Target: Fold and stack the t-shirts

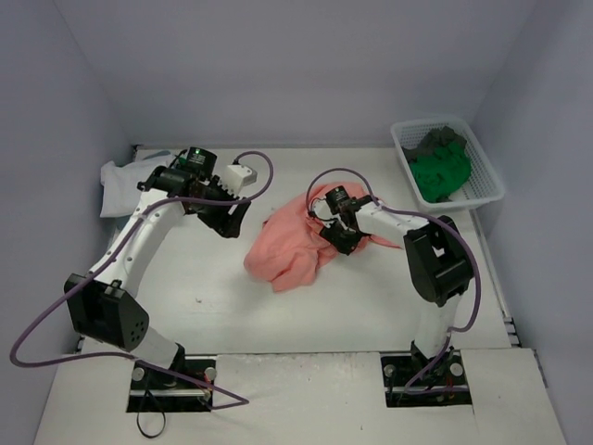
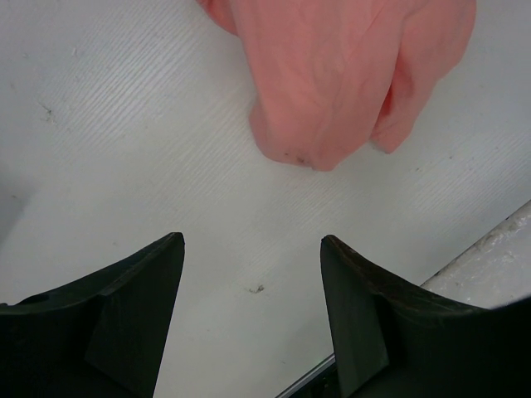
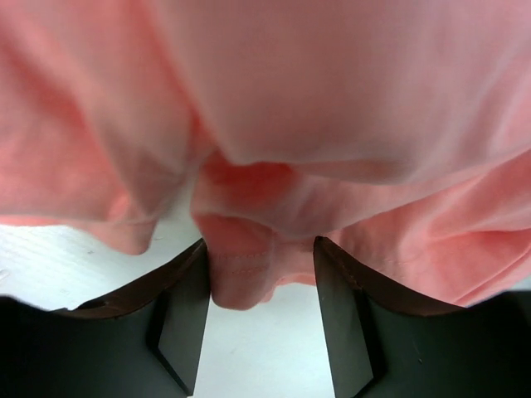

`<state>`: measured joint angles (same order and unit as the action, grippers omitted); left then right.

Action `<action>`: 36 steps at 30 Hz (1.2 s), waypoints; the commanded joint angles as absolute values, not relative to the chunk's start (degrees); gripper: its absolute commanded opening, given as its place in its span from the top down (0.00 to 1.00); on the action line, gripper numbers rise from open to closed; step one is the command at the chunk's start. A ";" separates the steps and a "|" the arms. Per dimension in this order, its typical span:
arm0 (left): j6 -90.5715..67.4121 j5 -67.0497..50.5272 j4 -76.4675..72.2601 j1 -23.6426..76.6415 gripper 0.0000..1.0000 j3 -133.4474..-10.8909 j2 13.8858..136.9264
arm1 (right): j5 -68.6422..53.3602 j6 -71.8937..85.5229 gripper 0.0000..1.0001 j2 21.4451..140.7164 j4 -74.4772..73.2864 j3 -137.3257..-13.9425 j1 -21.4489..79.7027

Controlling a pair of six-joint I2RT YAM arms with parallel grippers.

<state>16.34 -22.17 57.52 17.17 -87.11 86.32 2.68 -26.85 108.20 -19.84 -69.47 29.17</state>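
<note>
A crumpled salmon pink t-shirt (image 1: 289,248) lies in a heap on the white table (image 1: 306,315), mid-table. My right gripper (image 1: 341,239) is down on the heap's right part. In the right wrist view its jaws (image 3: 259,242) stand apart, and a hemmed fold of the pink t-shirt (image 3: 241,274) hangs between them, against the left finger (image 3: 178,315) and short of the right one. My left gripper (image 1: 235,221) is open and empty, just left of the heap; its wrist view shows the pink t-shirt (image 2: 332,75) ahead of the fingertips (image 2: 251,240).
A white mesh basket (image 1: 493,181) at the back right holds a bright green t-shirt (image 1: 443,173) and a dark grey one (image 1: 443,139). A pale blue-white t-shirt (image 1: 120,184) lies at the back left, behind the left arm. Walls enclose the table.
</note>
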 commanded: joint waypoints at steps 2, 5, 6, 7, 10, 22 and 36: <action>17.49 -22.59 58.18 18.45 0.39 -88.60 85.43 | 0.62 -28.39 0.53 110.83 -19.78 -69.96 27.42; 17.32 -23.20 58.53 18.81 0.39 -87.46 84.99 | -1.58 -29.27 0.62 111.27 -19.78 -69.70 27.42; 17.40 -23.55 58.71 18.98 0.39 -87.10 84.90 | -1.93 -29.53 0.69 111.62 -19.69 -69.78 27.33; 17.49 -24.08 58.71 19.42 0.39 -86.66 84.73 | -2.89 -29.62 0.85 111.71 -19.69 -69.79 27.42; 17.93 -25.83 57.66 20.56 0.39 -84.12 83.59 | -3.17 -29.62 1.00 111.62 -19.42 -69.61 27.33; 18.19 -21.46 32.65 36.55 0.34 -67.08 74.01 | -2.28 -28.57 1.00 111.97 -20.21 -72.24 21.63; 17.84 -7.48 15.48 47.98 0.33 -69.08 91.65 | -6.50 -26.54 1.00 110.04 -21.18 -73.48 18.11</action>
